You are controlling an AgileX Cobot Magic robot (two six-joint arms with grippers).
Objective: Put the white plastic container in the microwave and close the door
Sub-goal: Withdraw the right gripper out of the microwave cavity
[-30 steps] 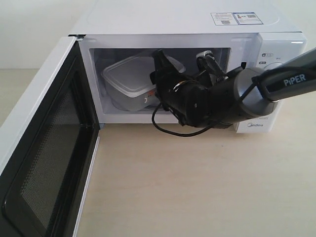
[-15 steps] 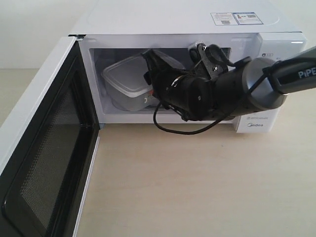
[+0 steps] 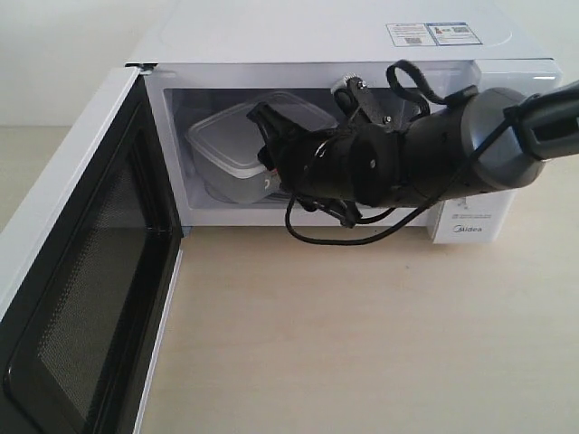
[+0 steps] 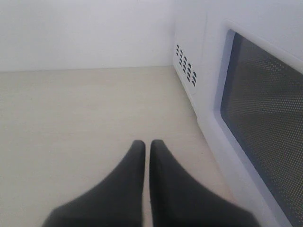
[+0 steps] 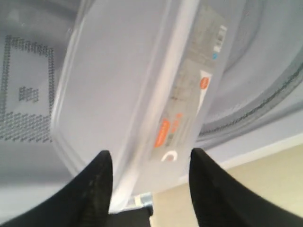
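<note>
The white plastic container lies inside the microwave, tilted, on the left of the cavity. The door stands wide open on the left. My right gripper reaches into the cavity and stands open, its fingers on either side of the container's near end. In the right wrist view the container fills the space between the spread fingers of that gripper, and its labelled side faces me. My left gripper is shut and empty above the table, beside the door's outer window.
The right arm's grey body crosses in front of the microwave's control panel and hides the dials. A black cable loops down in front of the microwave. The glass turntable shows beneath the container.
The right arm has swung right and risen, and its wrist has turned, so the upper finger now lies further left along the container. The container itself has not moved.
</note>
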